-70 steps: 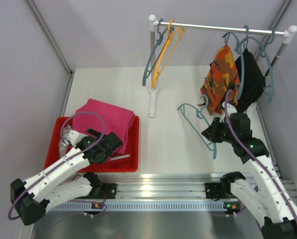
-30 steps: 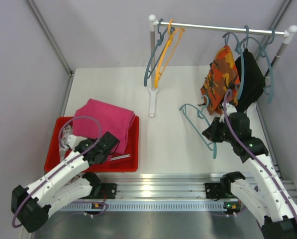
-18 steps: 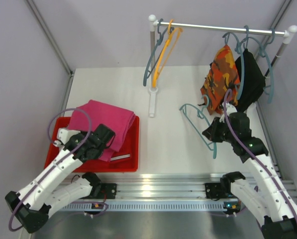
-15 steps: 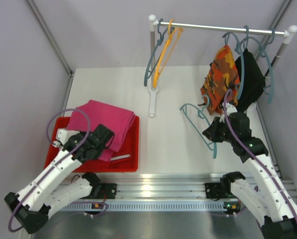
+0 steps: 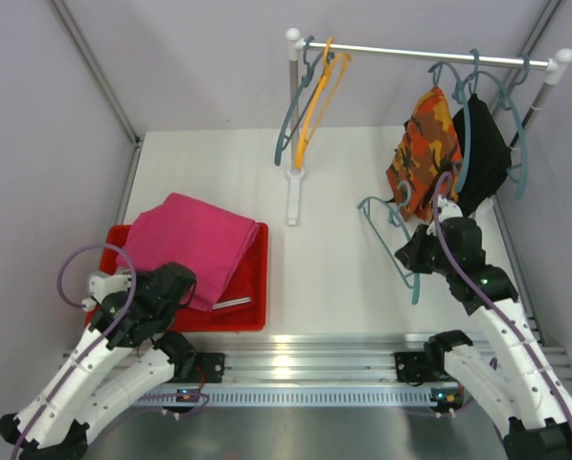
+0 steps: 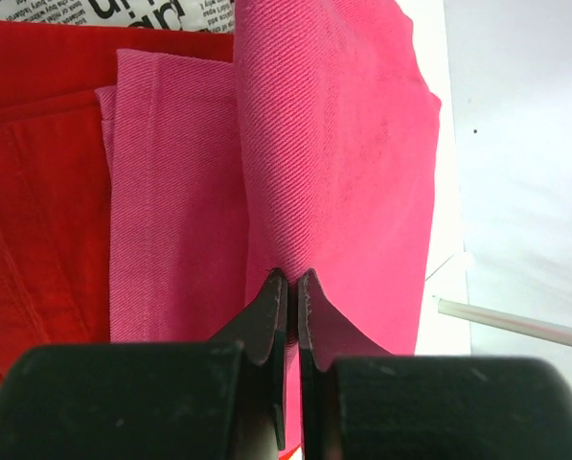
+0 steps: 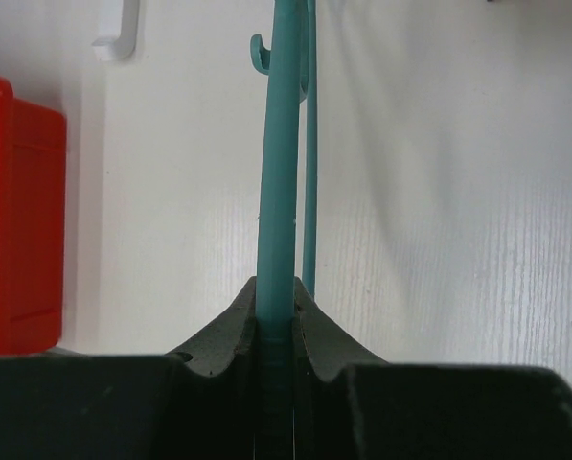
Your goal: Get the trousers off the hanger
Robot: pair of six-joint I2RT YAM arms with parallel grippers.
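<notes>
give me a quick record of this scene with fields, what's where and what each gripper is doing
left gripper: shut, tips at the magenta trousers; whether it pinches cloth cannot be told
right gripper: shut on a teal hanger, bare and off the rail
red tray: holds the magenta trousers, with red trousers partly under them
rail: orange camouflage trousers and black trousers on hangers at its right end; empty hangers at its left end
left to do: two pairs on the rail
</notes>
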